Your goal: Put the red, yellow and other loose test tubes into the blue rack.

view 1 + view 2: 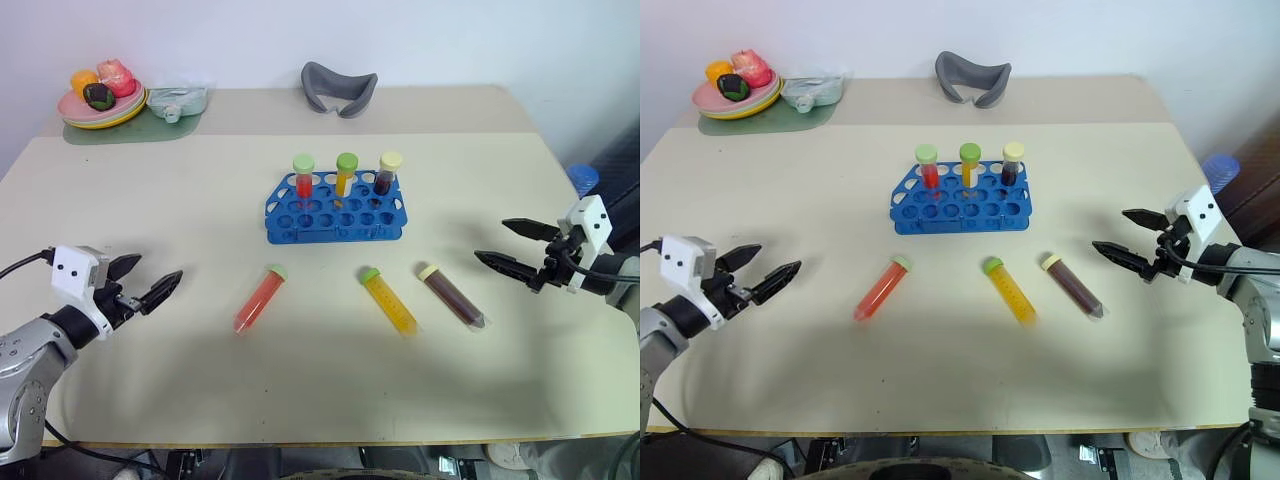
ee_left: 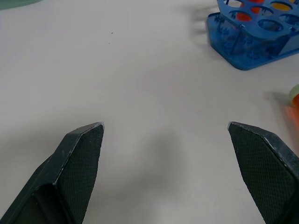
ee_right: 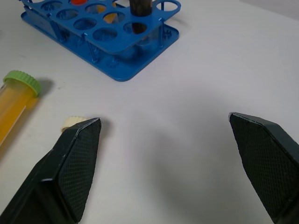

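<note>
The blue rack (image 1: 335, 213) stands mid-table with three capped tubes upright in its back row: red, yellow and dark. Three loose tubes lie in front of it: a red tube (image 1: 259, 298), a yellow tube (image 1: 389, 301) with a green cap and a dark brown tube (image 1: 452, 296) with a cream cap. My left gripper (image 1: 148, 282) hovers open at the left, well short of the red tube. My right gripper (image 1: 512, 248) is open at the right, a short way from the dark brown tube. In the right wrist view the yellow tube (image 3: 14, 105) lies beside the rack (image 3: 105, 37).
A plate of toy fruit (image 1: 100, 100) on a green mat and a clear packet (image 1: 177, 100) sit at the far left corner. A grey curved object (image 1: 339, 88) lies at the far edge. A blue cap (image 1: 583, 178) shows beyond the table's right side.
</note>
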Motion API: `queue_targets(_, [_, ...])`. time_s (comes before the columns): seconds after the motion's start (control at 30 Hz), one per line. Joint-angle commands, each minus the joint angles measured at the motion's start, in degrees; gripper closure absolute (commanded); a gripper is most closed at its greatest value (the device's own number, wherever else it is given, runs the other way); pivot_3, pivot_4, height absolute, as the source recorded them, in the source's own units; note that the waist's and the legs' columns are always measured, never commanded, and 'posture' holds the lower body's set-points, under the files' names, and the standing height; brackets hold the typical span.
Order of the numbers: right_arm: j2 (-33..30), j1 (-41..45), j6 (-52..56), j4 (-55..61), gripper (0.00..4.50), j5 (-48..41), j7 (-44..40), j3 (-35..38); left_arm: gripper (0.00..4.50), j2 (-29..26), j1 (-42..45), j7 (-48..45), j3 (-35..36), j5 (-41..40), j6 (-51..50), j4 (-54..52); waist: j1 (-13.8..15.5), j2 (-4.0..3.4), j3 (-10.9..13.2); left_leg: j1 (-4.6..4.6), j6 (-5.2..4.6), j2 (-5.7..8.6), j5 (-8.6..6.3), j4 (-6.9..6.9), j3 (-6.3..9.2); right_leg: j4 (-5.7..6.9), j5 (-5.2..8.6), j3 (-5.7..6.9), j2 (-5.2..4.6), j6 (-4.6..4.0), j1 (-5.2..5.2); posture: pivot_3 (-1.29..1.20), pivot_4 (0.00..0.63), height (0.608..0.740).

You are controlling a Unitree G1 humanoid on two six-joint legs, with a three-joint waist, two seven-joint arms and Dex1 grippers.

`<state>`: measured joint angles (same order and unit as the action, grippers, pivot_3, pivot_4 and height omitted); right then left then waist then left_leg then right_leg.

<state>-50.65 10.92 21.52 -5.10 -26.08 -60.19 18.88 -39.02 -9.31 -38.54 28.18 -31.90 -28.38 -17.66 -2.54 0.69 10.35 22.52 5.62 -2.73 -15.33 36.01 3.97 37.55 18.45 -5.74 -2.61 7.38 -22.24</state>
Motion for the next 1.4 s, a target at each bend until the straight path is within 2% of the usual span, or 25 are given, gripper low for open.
queue_targets(0.03, [0.0, 0.1, 0.1, 1.9, 0.00, -1.1, 0.5, 1.5, 0.15, -0.1, 0.5, 0.3, 1.8, -1.3, 0.1, -1.8, 0.0, 0.00, 0.0, 0.00, 0.00, 0.00, 0.00, 0.01, 0.00, 0.00, 0.00, 0.00, 0.00, 0.00, 0.00, 0.00, 0.150, 0.740])
queue_targets(0.4, [2.2, 1.1, 1.2, 4.6, 0.00, -0.7, 2.9, -0.5, 0.15, -0.4, 0.3, 0.5, 2.7, -2.7, 0.0, -2.1, 0.0, 0.00, 0.0, -0.01, 0.00, 0.00, 0.00, 0.05, 0.00, 0.05, 0.00, 0.00, 0.00, 0.00, 0.00, 0.00, 0.150, 0.740])
queue_targets(0.57, [3.2, -0.8, 3.2, 8.8, 0.00, -0.3, 6.4, -0.7, 0.15, -0.3, 2.4, 0.7, 0.5, -2.6, 0.2, -2.3, 0.0, -0.01, 0.0, -0.01, 0.00, 0.00, 0.00, 0.05, 0.00, 0.06, 0.00, 0.00, 0.00, 0.00, 0.00, 0.00, 0.150, 0.740])
queue_targets(0.83, [-1.1, -3.4, 21.8, 24.7, 0.00, -7.7, 13.0, 4.3, 0.15, -1.4, 11.7, -3.6, -9.7, -3.8, -2.5, -3.1, 0.1, -0.03, 0.0, 0.00, 0.00, 0.01, 0.00, 0.10, 0.02, 0.11, 0.00, 0.00, 0.00, 0.01, 0.00, 0.00, 0.150, 0.740])
queue_targets(1.03, [-7.7, 0.1, 44.0, 39.3, 0.00, -14.8, 20.0, 1.1, 0.15, -2.2, 17.9, -9.6, -17.3, -5.3, -4.5, -4.7, -0.1, -0.03, 0.0, -0.03, 0.00, 0.00, 0.00, 0.13, 0.02, 0.24, 0.00, -0.01, 0.05, 0.00, -0.03, 0.00, 0.150, 0.740])
queue_targets(1.07, [-7.9, 1.0, 47.7, 41.1, 0.00, -16.2, 21.4, 0.2, 0.15, -2.6, 17.8, -10.9, -17.9, -5.4, -4.4, -5.0, -0.1, -0.02, 0.0, -0.03, 0.00, -0.01, 0.00, 0.13, 0.02, 0.24, 0.00, -0.01, 0.05, 0.00, -0.03, 0.00, 0.150, 0.740])
queue_targets(1.13, [-3.8, 7.4, 60.7, 42.3, 0.00, -19.4, 26.1, -1.3, 0.15, -2.7, 18.2, -14.5, -20.6, -7.2, -4.8, -7.2, -0.1, -0.02, 0.0, -0.03, -0.01, -0.01, 0.00, 0.13, 0.02, 0.25, 0.00, -0.02, 0.06, 0.00, -0.05, 0.00, 0.150, 0.740])
queue_targets(1.2, [-0.3, 12.3, 68.9, 42.6, 0.00, -19.8, 30.2, -2.4, 0.15, -2.8, 17.7, -17.4, -23.5, -6.2, -2.8, -9.0, -0.1, -0.02, 0.0, -0.01, 0.00, -0.01, 0.00, 0.16, 0.02, 0.26, 0.00, -0.03, 0.05, -0.01, -0.05, 0.00, 0.150, 0.740])
queue_targets(1.23, [0.6, 13.3, 70.3, 42.6, 0.00, -20.1, 32.2, -2.7, 0.15, -2.9, 17.2, -18.3, -24.4, -5.1, -1.4, -9.4, 0.0, -0.02, 0.0, -0.01, 0.00, 0.00, 0.00, 0.17, 0.02, 0.28, 0.00, -0.04, 0.04, -0.01, -0.06, 0.00, 0.150, 0.740])
queue_targets(1.4, [-2.8, 13.6, 71.0, 40.9, 0.00, -24.2, 41.3, -7.7, 0.15, -0.7, 15.2, -20.9, -30.3, -1.3, 4.6, -11.3, 0.5, -0.02, 0.0, 0.09, -0.04, 0.00, -0.02, 0.12, 0.02, 0.18, 0.01, -0.03, 0.04, -0.02, -0.12, 0.00, 0.150, 0.740])
